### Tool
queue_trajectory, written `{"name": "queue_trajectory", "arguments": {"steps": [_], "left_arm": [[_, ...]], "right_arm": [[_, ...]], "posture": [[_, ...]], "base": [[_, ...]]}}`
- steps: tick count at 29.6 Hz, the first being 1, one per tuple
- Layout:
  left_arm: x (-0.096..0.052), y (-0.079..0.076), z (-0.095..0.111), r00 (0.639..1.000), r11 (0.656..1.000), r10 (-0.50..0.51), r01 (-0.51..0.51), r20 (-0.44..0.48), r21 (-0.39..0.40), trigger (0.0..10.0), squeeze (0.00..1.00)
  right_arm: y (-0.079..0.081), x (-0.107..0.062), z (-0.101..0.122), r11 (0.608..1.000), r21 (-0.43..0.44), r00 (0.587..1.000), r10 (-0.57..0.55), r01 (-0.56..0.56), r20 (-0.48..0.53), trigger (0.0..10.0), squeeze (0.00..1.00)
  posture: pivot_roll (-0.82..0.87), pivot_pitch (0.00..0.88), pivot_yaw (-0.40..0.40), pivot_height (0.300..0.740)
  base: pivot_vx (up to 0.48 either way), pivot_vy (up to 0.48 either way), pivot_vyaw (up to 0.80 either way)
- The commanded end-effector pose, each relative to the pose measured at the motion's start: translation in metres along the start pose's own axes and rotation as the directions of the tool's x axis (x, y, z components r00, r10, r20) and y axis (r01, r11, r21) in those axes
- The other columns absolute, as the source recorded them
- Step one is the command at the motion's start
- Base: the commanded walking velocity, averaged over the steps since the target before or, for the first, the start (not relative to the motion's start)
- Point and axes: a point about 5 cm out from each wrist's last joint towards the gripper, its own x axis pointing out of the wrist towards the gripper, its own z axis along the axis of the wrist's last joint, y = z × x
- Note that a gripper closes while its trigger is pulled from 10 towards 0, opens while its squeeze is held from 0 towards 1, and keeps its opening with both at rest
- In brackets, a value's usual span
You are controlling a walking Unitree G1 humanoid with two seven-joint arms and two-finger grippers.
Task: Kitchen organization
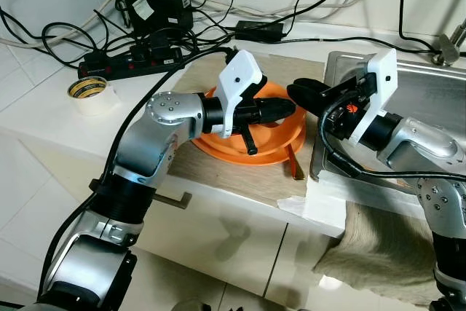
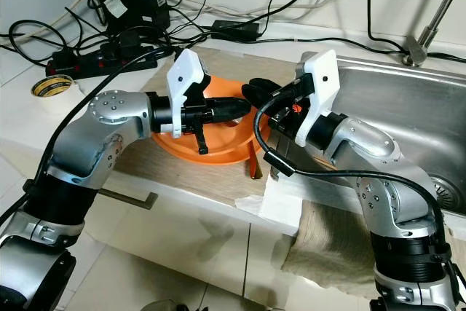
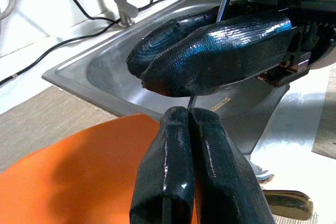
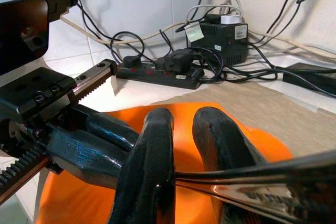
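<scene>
Over the orange plate (image 1: 275,130) on the beige mat (image 1: 218,169) near the front edge of the counter (image 1: 51,125), the two grippers meet tip to tip. The left gripper (image 3: 190,116) has its fingers pressed together on the end of a thin metal utensil (image 4: 262,174), apparently a piece of cutlery; the right gripper (image 4: 181,116) has its fingers still open around the same shaft, so only the left holds it, above the plate's sink-side rim. A gold-handled utensil (image 1: 293,163) lies on the mat against the plate's edge, just beside the steel sink (image 1: 429,85). This looks like a handover in mid-air. The risk, as I judge it, is timing: if one gripper lets go before the other's thin pinch is secure, the cutlery drops onto the plate or slides off the front edge; if both pull, it may twist or slip. The power strip (image 1: 131,60) and tape roll (image 1: 91,92) sit close together towards the back corner.
</scene>
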Motion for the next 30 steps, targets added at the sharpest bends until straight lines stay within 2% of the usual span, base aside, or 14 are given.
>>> {"name": "queue_trajectory", "arguments": {"steps": [1, 2, 4, 5, 16, 17, 18, 30], "left_arm": [[0.001, 0.003, 0.008, 1.0, 0.999, 0.004, -0.004, 0.004, 0.042, 10.0, 0.3], [0.001, 0.003, 0.007, 1.0, 0.999, 0.01, -0.01, 0.003, 0.042, 10.0, 0.71], [0.001, 0.004, 0.007, 1.0, 0.999, 0.014, -0.014, 0.003, 0.041, 10.0, 0.71], [0.0, 0.004, 0.007, 1.0, 0.999, 0.02, -0.02, 0.001, 0.04, 10.0, 1.0], [0.0, 0.008, 0.002, 0.998, 0.996, 0.055, -0.053, -0.032, 0.069, 10.0, 1.0], [0.0, 0.009, 0.002, 0.998, 0.996, 0.06, -0.057, -0.036, 0.072, 10.0, 0.41], [0.001, 0.009, 0.001, 0.997, 0.996, 0.06, -0.057, -0.039, 0.074, 10.0, 0.0], [0.003, 0.008, -0.004, 0.995, 0.993, 0.081, -0.076, -0.058, 0.087, 10.0, 0.0]], "right_arm": [[-0.017, -0.007, 0.003, 0.99, -0.03, 0.99, -0.138, 0.138, -0.002, 0.0, 0.0], [-0.018, -0.006, 0.003, 0.99, -0.03, 0.99, -0.14, 0.14, -0.001, 0.0, 0.0], [-0.018, -0.006, 0.003, 0.99, -0.029, 0.99, -0.141, 0.141, -0.001, 0.0, 0.0], [-0.018, -0.006, 0.003, 0.99, -0.029, 0.99, -0.141, 0.141, 0.0, 0.0, 0.0], [-0.018, -0.005, 0.002, 0.989, -0.031, 0.989, -0.147, 0.147, 0.002, 0.0, 0.0], [-0.018, -0.005, 0.002, 0.989, -0.03, 0.989, -0.146, 0.146, 0.006, 0.0, 0.0], [-0.018, -0.004, 0.003, 0.989, -0.028, 0.99, -0.144, 0.144, 0.011, 0.0, 0.0], [-0.006, 0.012, 0.025, 0.998, -0.035, 0.993, -0.046, 0.05, 0.113, 0.0, 0.0]], "posture": [[-0.03, 0.0, 0.056, 0.74], [-0.03, 0.0, 0.057, 0.74], [-0.03, 0.0, 0.057, 0.74], [-0.03, 0.0, 0.057, 0.74], [-0.03, 0.0, 0.055, 0.74], [-0.03, 0.0, 0.055, 0.74], [-0.03, 0.0, 0.055, 0.74], [-0.02, 0.0, 0.044, 0.74]], "base": [[0.0, 0.0, 0.0], [0.0, 0.0, 0.0], [0.0, 0.0, 0.0], [0.0, 0.0, 0.0], [0.0, 0.0, 0.0], [0.0, 0.0, 0.0], [0.0, 0.0, 0.0], [0.0, 0.0, 0.0]]}}
